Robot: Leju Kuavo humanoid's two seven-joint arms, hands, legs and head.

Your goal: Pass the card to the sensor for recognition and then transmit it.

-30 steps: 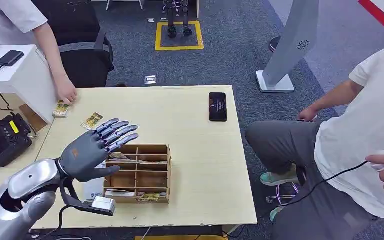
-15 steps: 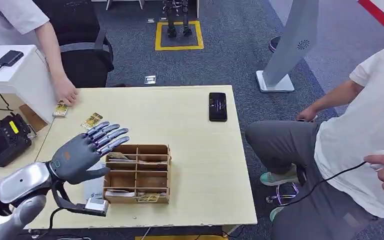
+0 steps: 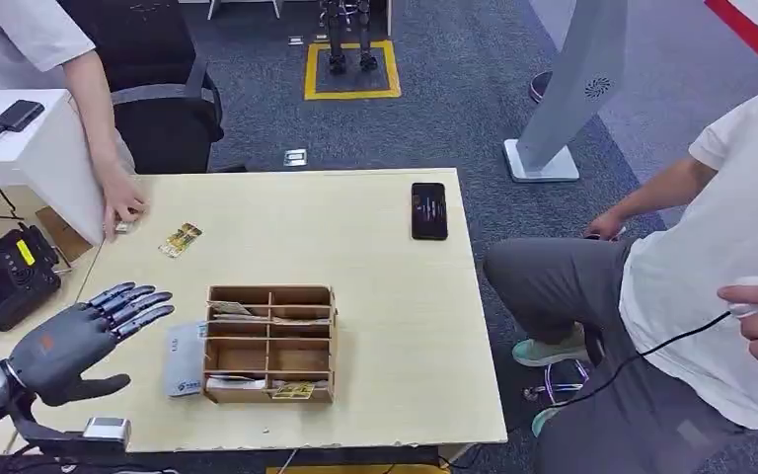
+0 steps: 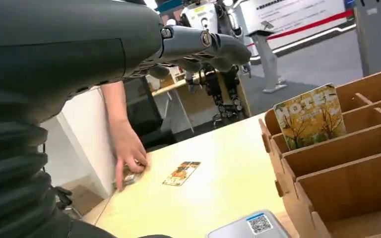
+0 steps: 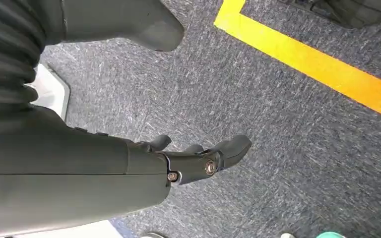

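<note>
Plainly, the card [image 3: 180, 239] lies flat on the tabletop [image 3: 375, 296], well ahead of the left hand's fingers [image 3: 133, 301] and out toward the far corner, where it can be picked up. The left hand [image 3: 69, 341] hovers low over the near corner, fingers spread and holding nothing, pointing roughly toward that card. Just beside the fingers, on their inner side, sits a wooden compartment organiser [image 3: 271, 344] with a card standing in one slot [image 4: 310, 116], upright so it can be drawn out. A white card with a printed code [image 3: 184, 360] lies flat between hand and organiser. Beyond the fingers, a person's hand [image 3: 118, 205] presses on another card at the tabletop's edge. The black phone-like sensor [image 3: 429, 210] lies far across, face up for reading. The right hand [image 5: 198, 158] hangs over carpet, fingers open and extended, holding nothing.
</note>
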